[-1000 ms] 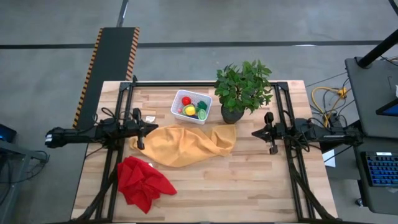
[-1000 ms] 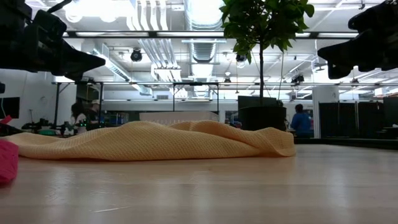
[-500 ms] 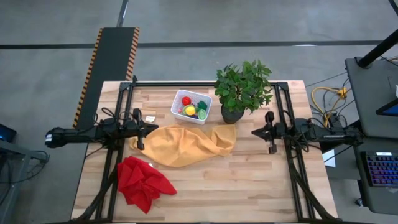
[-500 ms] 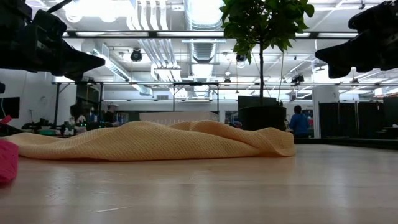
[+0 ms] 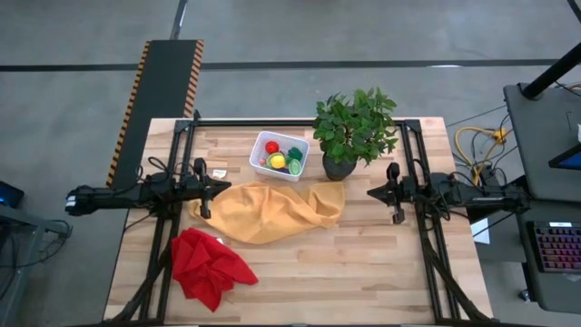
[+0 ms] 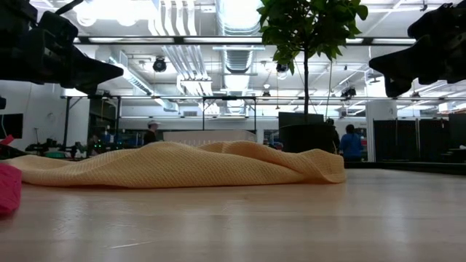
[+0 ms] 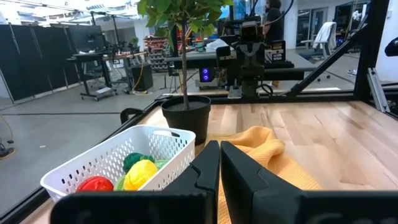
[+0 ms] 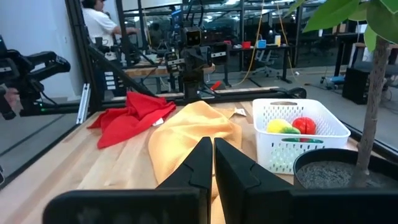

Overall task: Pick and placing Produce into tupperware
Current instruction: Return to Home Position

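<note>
The white mesh-walled bin (image 5: pixel 280 155) stands on the far middle of the table with the toy produce (image 5: pixel 282 159) inside: red, yellow and green pieces, seen too in the left wrist view (image 7: pixel 134 174) and the right wrist view (image 8: pixel 292 127). My left gripper (image 5: pixel 227 184) hovers shut at the table's left, above the near-left end of the yellow cloth (image 5: pixel 272 211). My right gripper (image 5: pixel 369 193) hovers shut at the right, near the potted plant (image 5: pixel 352 130). Both are off the table and hold nothing.
A yellow cloth lies crumpled across the table's middle, just near of the bin. A red cloth (image 5: pixel 209 266) sits at the near left. The plant's black pot (image 5: pixel 339 167) stands right of the bin. Bare wood (image 5: pixel 363 263) lies at the near right. People move in the room behind.
</note>
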Robot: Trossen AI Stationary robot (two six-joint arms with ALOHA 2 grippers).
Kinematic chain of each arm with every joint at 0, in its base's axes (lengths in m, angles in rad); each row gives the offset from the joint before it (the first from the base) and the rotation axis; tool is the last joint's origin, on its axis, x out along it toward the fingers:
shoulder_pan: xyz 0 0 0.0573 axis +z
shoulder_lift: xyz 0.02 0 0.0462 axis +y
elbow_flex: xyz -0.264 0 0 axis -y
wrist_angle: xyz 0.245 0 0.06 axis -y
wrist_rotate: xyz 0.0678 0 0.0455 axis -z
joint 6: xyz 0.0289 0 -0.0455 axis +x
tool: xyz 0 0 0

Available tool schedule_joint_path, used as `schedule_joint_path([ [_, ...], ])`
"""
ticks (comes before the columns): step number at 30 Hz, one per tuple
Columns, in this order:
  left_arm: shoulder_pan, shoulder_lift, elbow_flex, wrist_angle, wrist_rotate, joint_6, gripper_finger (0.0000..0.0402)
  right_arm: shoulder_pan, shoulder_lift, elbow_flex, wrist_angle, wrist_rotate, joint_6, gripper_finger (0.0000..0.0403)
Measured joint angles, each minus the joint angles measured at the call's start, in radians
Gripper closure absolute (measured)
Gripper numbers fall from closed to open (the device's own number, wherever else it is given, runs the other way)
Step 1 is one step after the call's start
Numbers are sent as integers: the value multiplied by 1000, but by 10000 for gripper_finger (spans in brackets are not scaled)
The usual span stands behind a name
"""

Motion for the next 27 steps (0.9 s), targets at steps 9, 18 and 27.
schedule_joint_path([
  [9, 0, 0, 0, 5, 0, 0, 402, 0, 0, 0, 0, 0, 0, 394],
  [18, 0, 0, 0, 7, 1, 0, 402, 0, 0, 0, 0, 0, -2, 394],
  [27, 0, 0, 0, 7, 1, 0, 402, 0, 0, 0, 0, 0, -2, 394],
])
